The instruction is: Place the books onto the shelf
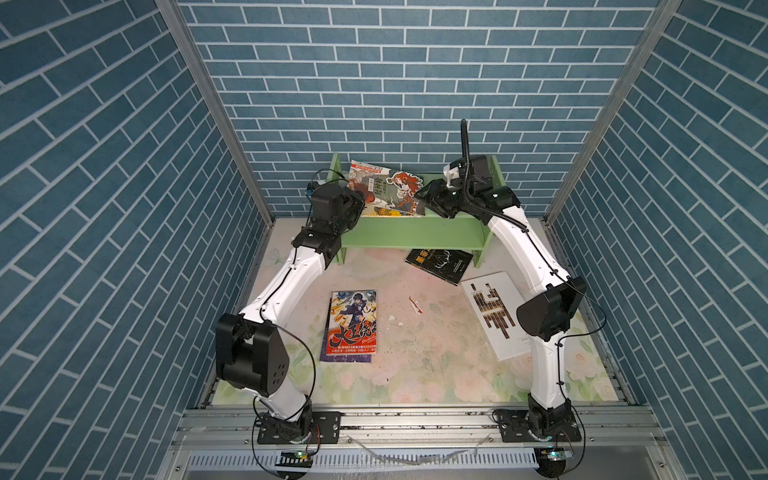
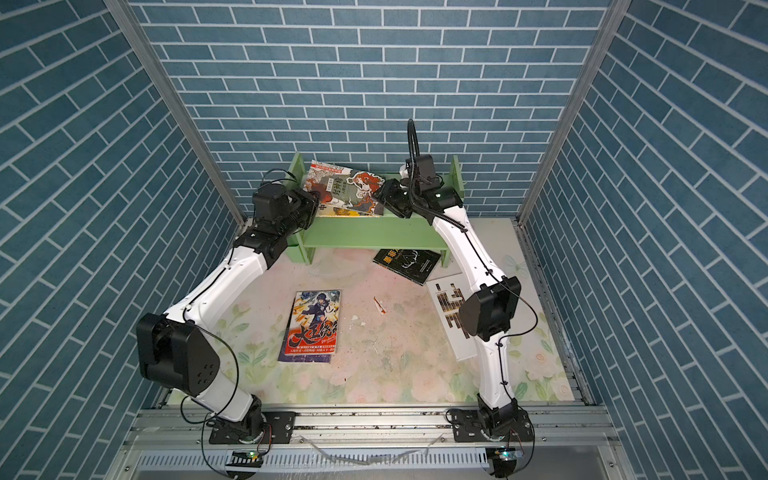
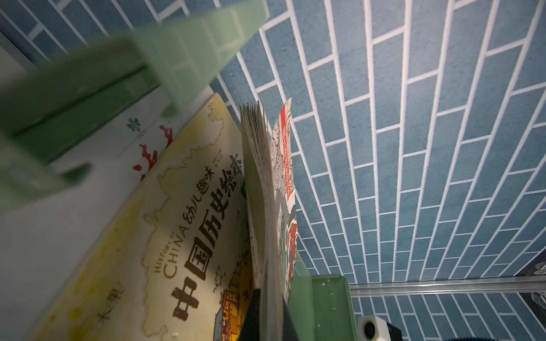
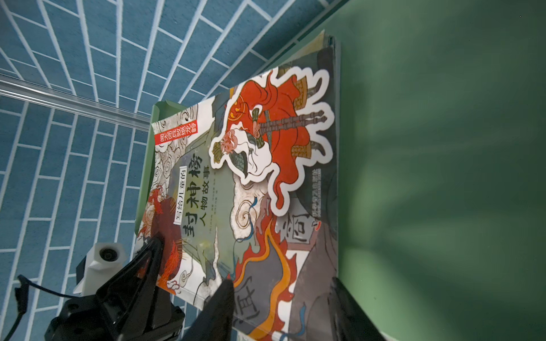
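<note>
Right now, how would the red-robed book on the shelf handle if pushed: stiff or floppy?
Probably floppy: the book is thin, and its pages fan apart beyond the left gripper. Likely to tip: it sits tilted on the shelf, not upright. Probably light: one edge pinch holds it.

On the shelf (image 2: 374, 232) a tilted book (image 2: 345, 189) sits between left claw (image 2: 316, 204) and right claw (image 2: 379, 196).
</note>
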You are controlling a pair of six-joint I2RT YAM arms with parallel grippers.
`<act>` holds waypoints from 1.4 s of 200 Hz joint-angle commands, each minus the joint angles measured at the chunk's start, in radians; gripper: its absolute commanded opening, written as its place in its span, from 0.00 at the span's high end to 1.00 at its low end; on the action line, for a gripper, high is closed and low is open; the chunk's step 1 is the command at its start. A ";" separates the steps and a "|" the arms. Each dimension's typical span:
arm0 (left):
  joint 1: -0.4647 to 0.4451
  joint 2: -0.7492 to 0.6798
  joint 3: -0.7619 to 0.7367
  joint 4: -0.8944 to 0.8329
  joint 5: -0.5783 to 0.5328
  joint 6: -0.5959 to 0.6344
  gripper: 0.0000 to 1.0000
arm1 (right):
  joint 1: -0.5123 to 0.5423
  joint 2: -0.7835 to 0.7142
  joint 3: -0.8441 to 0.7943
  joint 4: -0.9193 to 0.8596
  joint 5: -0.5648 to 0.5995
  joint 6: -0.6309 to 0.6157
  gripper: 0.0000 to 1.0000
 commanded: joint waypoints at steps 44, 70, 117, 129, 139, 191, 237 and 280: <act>0.013 -0.036 -0.011 0.010 -0.023 0.009 1.00 | 0.010 0.026 0.022 -0.031 0.014 -0.030 0.47; 0.017 -0.043 -0.022 0.010 -0.032 0.007 1.00 | 0.011 0.022 0.024 -0.036 0.021 -0.035 0.47; 0.028 -0.036 -0.015 0.006 -0.011 0.003 1.00 | 0.010 0.030 0.038 -0.036 0.016 -0.036 0.47; 0.028 -0.035 -0.015 0.004 -0.009 0.003 1.00 | 0.012 0.038 0.048 -0.036 0.011 -0.035 0.47; 0.028 -0.035 -0.015 0.003 -0.011 0.004 1.00 | 0.013 0.043 0.057 -0.036 0.007 -0.033 0.47; 0.028 -0.015 -0.003 0.014 0.031 -0.003 1.00 | 0.019 0.061 0.081 -0.041 0.003 -0.030 0.47; 0.028 -0.015 -0.006 0.015 0.046 -0.005 1.00 | 0.023 0.059 0.080 -0.048 0.009 -0.033 0.47; 0.028 -0.022 -0.022 0.016 0.040 -0.008 1.00 | 0.025 0.064 0.080 -0.044 0.005 -0.033 0.48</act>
